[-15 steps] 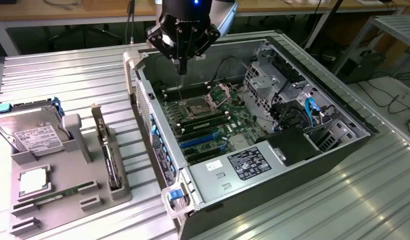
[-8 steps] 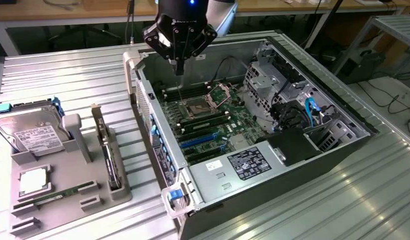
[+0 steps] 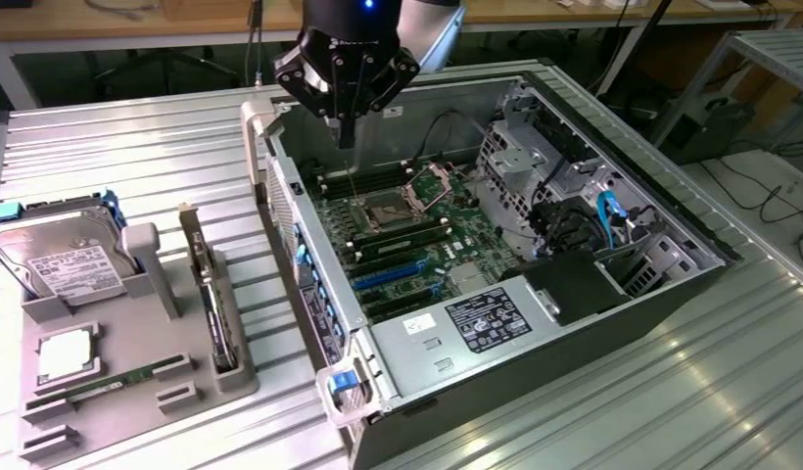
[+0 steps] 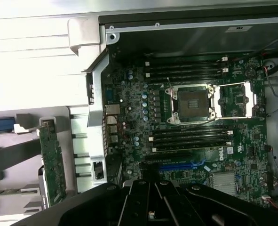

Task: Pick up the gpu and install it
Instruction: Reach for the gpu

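Note:
The gpu (image 3: 209, 294) stands on its edge in a slot of the grey parts holder (image 3: 140, 397), on the exterior view's left of the open computer case (image 3: 663, 264). Its green board and silver bracket end also appear in the wrist view (image 4: 51, 165). My gripper (image 3: 347, 135) hangs over the far end of the case, above the motherboard (image 3: 415, 245) and well away from the gpu. Its fingers are shut and point down with nothing between them. Blue expansion slots (image 3: 389, 276) lie on the board near the case's middle.
The holder also carries a silver hard drive (image 3: 69, 259), a processor (image 3: 65, 352) and a RAM stick (image 3: 108, 384). Inside the case are an open processor socket (image 3: 382, 211), a power supply (image 3: 487, 318) and drive bays with blue cables (image 3: 597, 211). Everything rests on a ribbed metal table (image 3: 140, 147).

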`<control>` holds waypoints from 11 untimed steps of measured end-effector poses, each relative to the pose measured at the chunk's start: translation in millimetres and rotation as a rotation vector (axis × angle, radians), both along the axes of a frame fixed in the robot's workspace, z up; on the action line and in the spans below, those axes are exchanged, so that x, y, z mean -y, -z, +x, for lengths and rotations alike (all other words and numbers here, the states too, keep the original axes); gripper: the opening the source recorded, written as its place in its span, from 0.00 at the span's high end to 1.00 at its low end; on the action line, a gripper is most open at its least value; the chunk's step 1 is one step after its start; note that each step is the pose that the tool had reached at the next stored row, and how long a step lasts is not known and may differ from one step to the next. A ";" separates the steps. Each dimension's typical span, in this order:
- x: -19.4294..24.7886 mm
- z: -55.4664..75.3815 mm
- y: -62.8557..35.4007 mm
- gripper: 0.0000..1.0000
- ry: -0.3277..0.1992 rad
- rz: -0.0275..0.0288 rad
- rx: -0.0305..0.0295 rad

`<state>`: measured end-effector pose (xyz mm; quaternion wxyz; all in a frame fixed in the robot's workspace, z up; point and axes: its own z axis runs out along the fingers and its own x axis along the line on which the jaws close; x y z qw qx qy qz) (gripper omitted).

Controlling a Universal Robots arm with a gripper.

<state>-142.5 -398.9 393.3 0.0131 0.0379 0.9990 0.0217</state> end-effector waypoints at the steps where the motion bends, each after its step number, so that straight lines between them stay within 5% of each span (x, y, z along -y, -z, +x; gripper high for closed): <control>1: 0.0 -1.3 0.0 0.89 0.000 0.0001 0.0000; 11: 0.0 -11.7 0.0 0.89 0.000 0.0000 0.0000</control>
